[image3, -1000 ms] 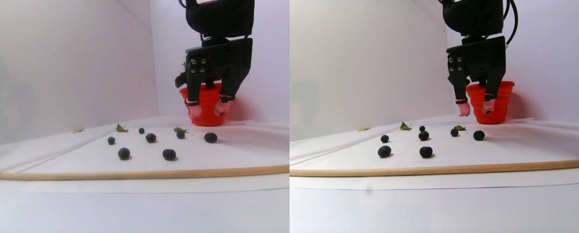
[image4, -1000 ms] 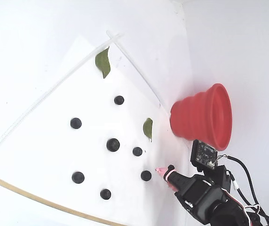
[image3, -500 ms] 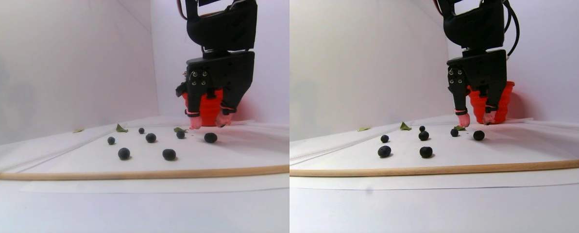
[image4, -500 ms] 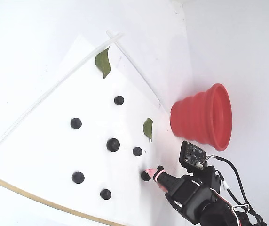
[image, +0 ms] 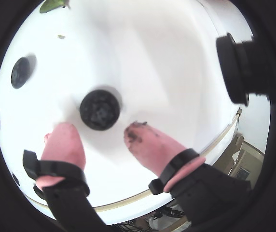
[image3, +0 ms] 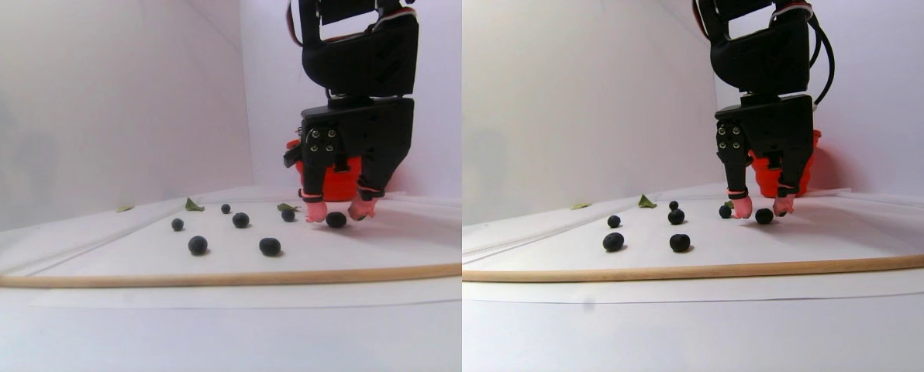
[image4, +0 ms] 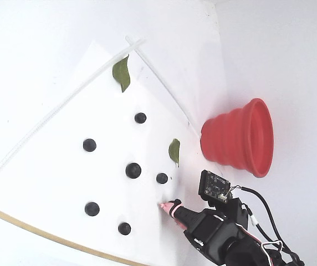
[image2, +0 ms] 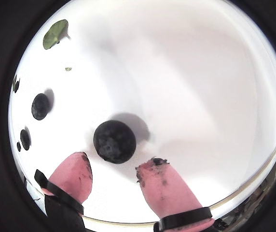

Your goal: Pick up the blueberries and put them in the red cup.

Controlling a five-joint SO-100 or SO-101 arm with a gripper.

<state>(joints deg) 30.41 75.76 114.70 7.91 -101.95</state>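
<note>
One blueberry lies on the white sheet just ahead of the gap between my pink fingertips. My gripper is open and low over the sheet, one finger on each side of this berry, with nothing held. In the fixed view the gripper hides that berry. Several more blueberries are scattered over the sheet. The red cup stands behind the gripper, near the wall.
Two green leaves lie on the sheet. A thin wooden stick runs along the sheet's near edge. White walls close the back and side. A neighbouring berry sits close to the fingers.
The gripper has come down from in front of the red cup to the sheet and now straddles the rightmost blueberry. The fingers have stayed open and the berries have not moved.
</note>
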